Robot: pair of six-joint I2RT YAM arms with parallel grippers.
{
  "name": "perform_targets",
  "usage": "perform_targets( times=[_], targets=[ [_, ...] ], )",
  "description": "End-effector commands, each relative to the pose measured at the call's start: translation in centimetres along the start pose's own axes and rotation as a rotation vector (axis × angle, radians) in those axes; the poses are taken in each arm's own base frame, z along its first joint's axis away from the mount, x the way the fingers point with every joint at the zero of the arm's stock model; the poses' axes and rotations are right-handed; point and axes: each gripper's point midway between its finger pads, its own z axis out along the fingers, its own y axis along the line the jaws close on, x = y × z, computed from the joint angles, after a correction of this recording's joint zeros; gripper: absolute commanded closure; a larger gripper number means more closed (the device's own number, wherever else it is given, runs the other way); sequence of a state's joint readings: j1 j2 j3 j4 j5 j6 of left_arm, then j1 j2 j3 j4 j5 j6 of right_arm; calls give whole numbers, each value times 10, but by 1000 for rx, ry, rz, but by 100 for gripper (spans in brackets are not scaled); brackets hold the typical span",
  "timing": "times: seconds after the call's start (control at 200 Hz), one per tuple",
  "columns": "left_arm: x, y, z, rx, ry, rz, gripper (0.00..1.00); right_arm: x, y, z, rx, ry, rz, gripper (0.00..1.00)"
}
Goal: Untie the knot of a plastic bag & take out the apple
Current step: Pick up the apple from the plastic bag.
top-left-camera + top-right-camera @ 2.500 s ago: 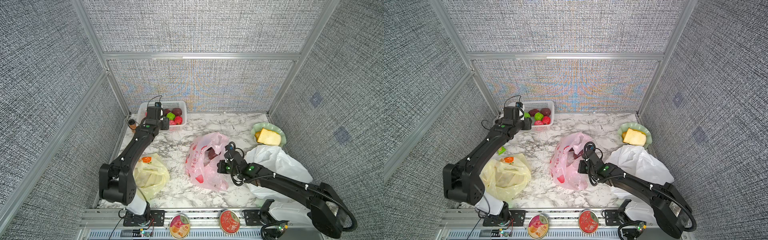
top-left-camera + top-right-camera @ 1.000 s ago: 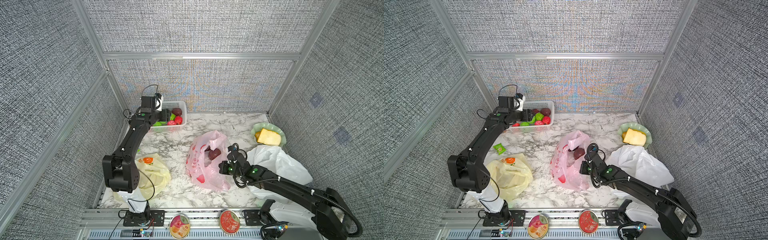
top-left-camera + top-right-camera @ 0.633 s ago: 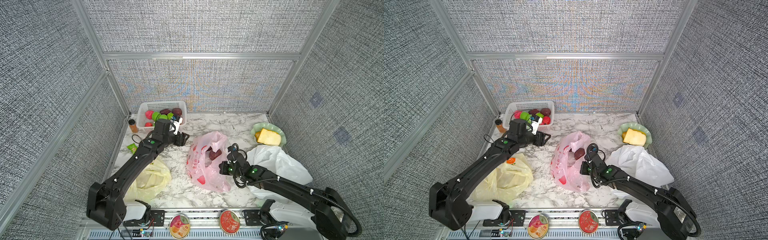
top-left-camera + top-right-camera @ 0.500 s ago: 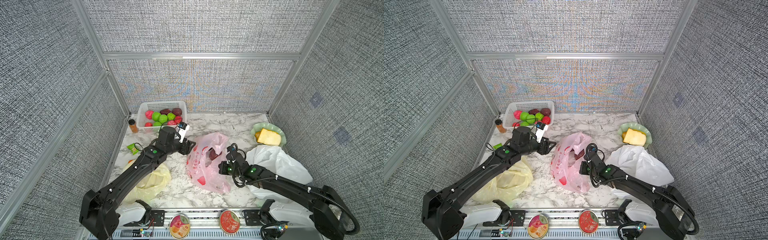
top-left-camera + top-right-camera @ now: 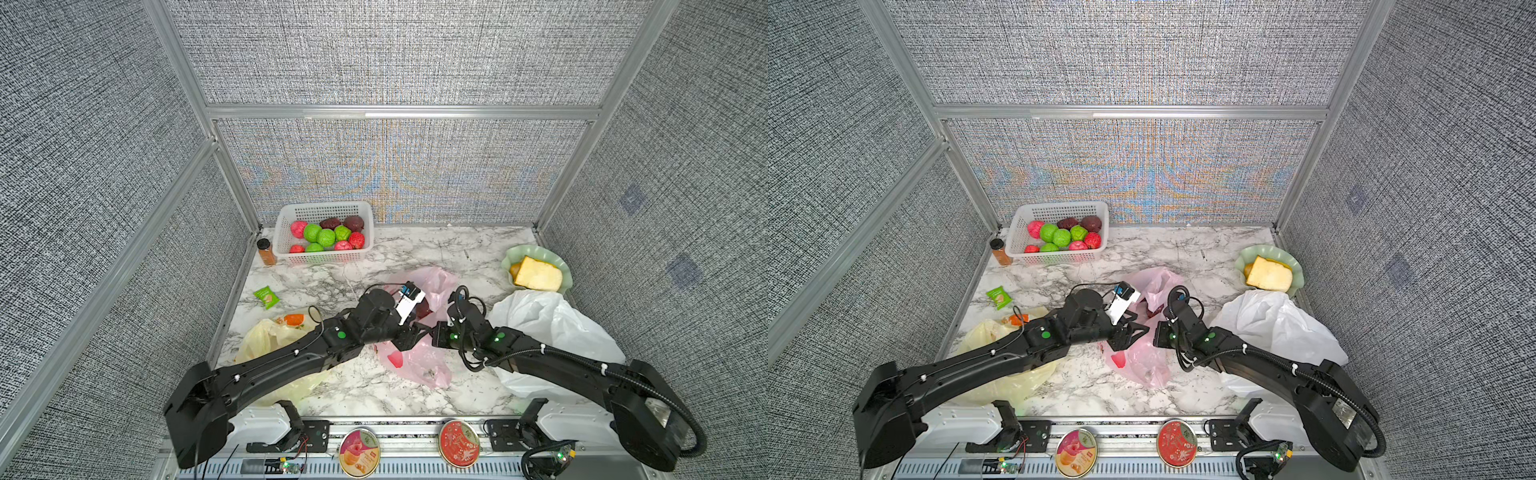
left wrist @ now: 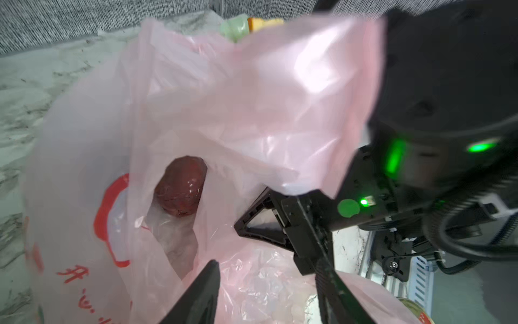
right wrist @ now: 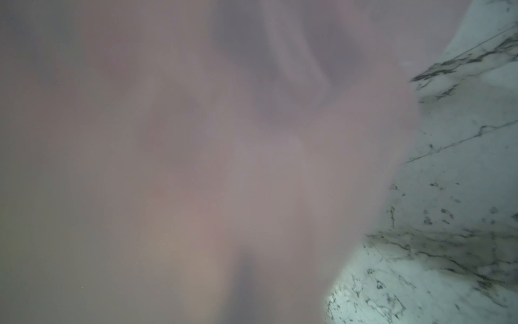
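A pink plastic bag (image 5: 419, 361) lies mid-table, its mouth gaping with no knot showing. The apple (image 6: 180, 190), dark red, sits inside the mouth and shows in a top view (image 5: 424, 311) beside the left wrist camera. My left gripper (image 5: 413, 332) (image 5: 1133, 330) hovers at the bag's opening, open, with loose pink film between its fingers (image 6: 206, 291) but not pinched. My right gripper (image 5: 434, 332) (image 5: 1156, 334) is shut on the bag's edge, holding that side up (image 6: 308, 112). Pink film covers the right wrist view.
A white basket (image 5: 326, 206) of red, green and dark fruit stands back left beside a spice bottle (image 5: 266, 251). A green packet (image 5: 266, 297) and yellow bag (image 5: 270, 345) lie left. A white bag (image 5: 548, 332) and plate (image 5: 536, 250) with bread are right.
My left arm swung from the basket across to the pink bag's mouth, its jaws narrowing. The right gripper kept its hold on the bag and barely moved.
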State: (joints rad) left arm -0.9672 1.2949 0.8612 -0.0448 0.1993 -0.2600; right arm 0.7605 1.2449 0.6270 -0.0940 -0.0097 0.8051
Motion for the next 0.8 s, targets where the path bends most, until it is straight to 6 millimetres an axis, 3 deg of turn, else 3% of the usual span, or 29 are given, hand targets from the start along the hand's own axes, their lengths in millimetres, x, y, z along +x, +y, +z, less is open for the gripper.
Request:
perform_targets(
  times=[0.0, 0.06, 0.185, 0.39, 0.505, 0.615, 0.795],
  targets=[
    [1, 16, 20, -67, -6, -53, 46, -2, 6, -2, -26, -8, 18, 100],
    [5, 22, 32, -86, 2, -99, 47, -2, 5, -5, -26, -9, 17, 100],
    [14, 58, 51, -272, 43, -228, 52, 1, 0, -11, -20, -14, 23, 100],
    [20, 66, 94, -287, 130, -264, 52, 9, -8, -17, -16, -10, 33, 100],
    [30, 85, 110, -372, 178, -299, 51, 11, -11, -17, -8, -8, 29, 100],
    [32, 107, 114, -398, 181, -365, 49, 14, -14, -18, 1, -1, 26, 100],
    [31, 151, 92, -470, 141, -436, 47, 15, -18, -23, 14, -4, 27, 100]
  ],
)
